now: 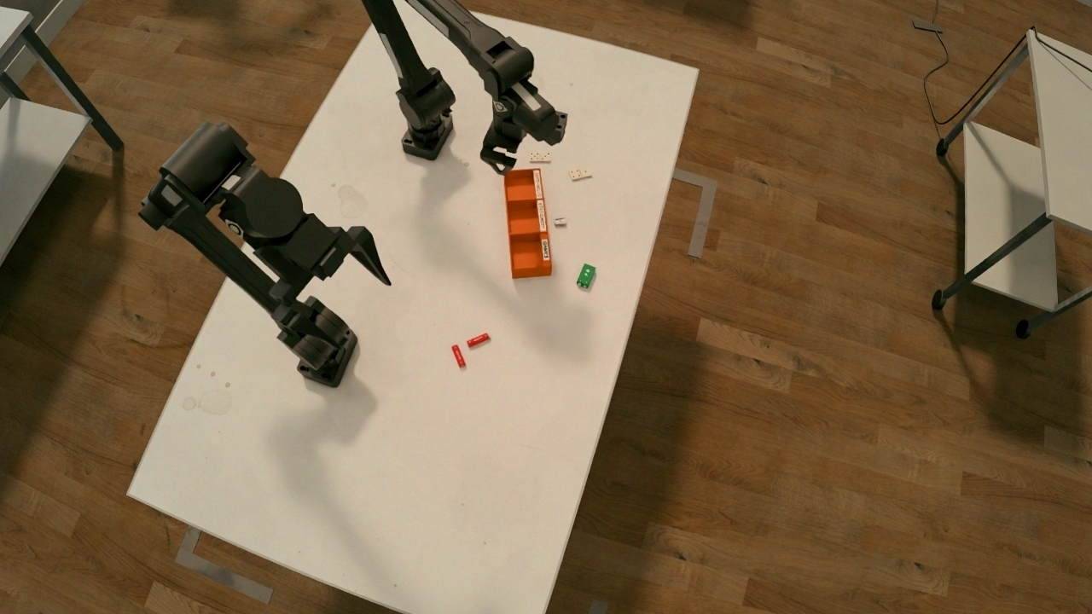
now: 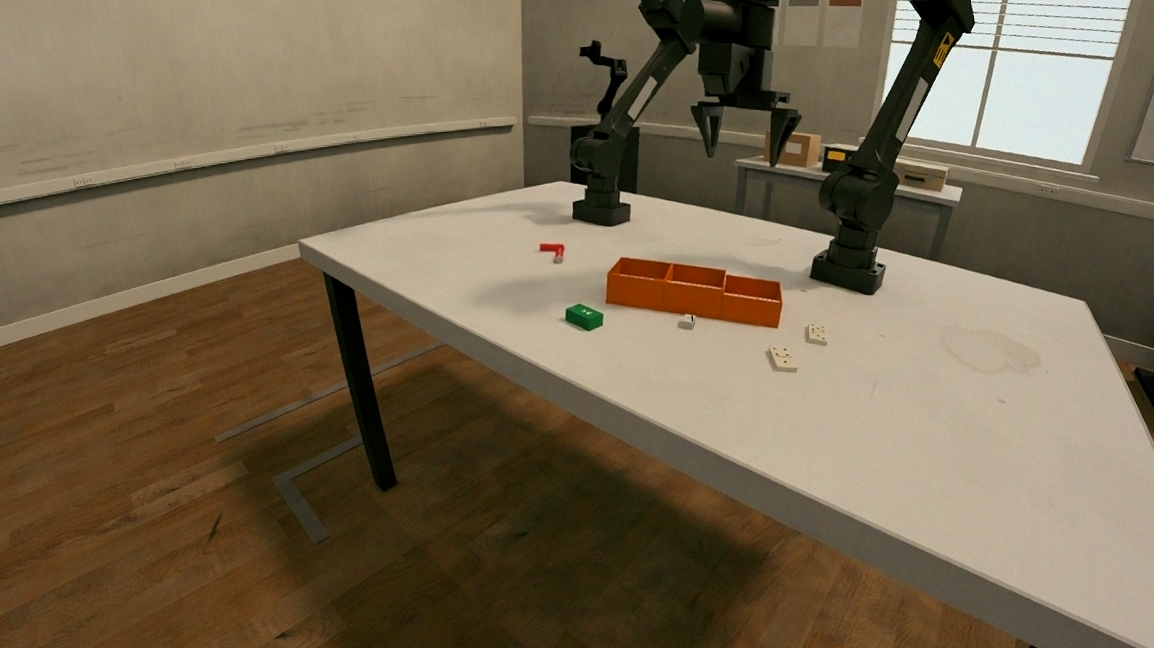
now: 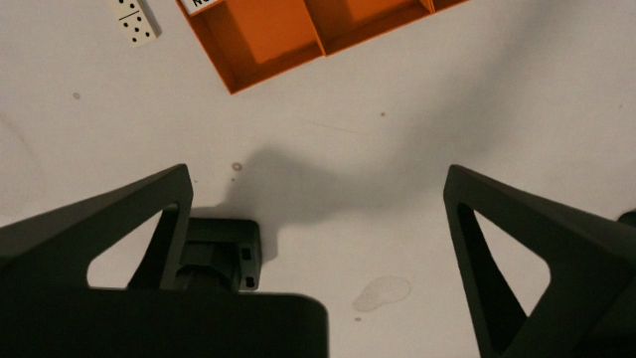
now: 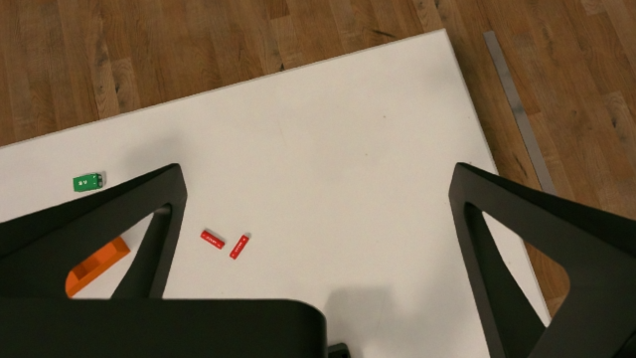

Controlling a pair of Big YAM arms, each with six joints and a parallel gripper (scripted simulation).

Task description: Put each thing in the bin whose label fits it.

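Note:
An orange bin with three compartments (image 1: pixel 528 225) (image 2: pixel 694 291) (image 3: pixel 258 45) (image 4: pixel 94 266) stands flat mid-table, and all three look empty. Two white dominoes (image 1: pixel 540 157) (image 1: pixel 580 174) (image 2: pixel 816 333) (image 2: pixel 782 359) lie by its far end; one shows in the left wrist view (image 3: pixel 133 20). A small white piece (image 1: pixel 560 221) (image 2: pixel 687 320) lies beside its label side. A green block (image 1: pixel 585 275) (image 2: pixel 584 316) (image 4: pixel 88 182) lies off its near end. Two red sticks (image 1: pixel 478 339) (image 1: pixel 458 356) (image 4: pixel 213 240) (image 4: pixel 238 247) lie apart from the bin. My left gripper (image 1: pixel 526 143) (image 2: pixel 745 141) (image 3: pixel 318 178) is open and empty, high above the bin's far end. My right gripper (image 1: pixel 366 256) (image 4: pixel 317 178) is open and empty, high up near its base.
The left arm's base (image 1: pixel 425 141) (image 3: pixel 219 259) stands near the bin's far end. The right arm's base (image 1: pixel 324 355) stands at the table's other long side. The green block lies close to the table's edge (image 1: pixel 633 305). Side tables stand off the table.

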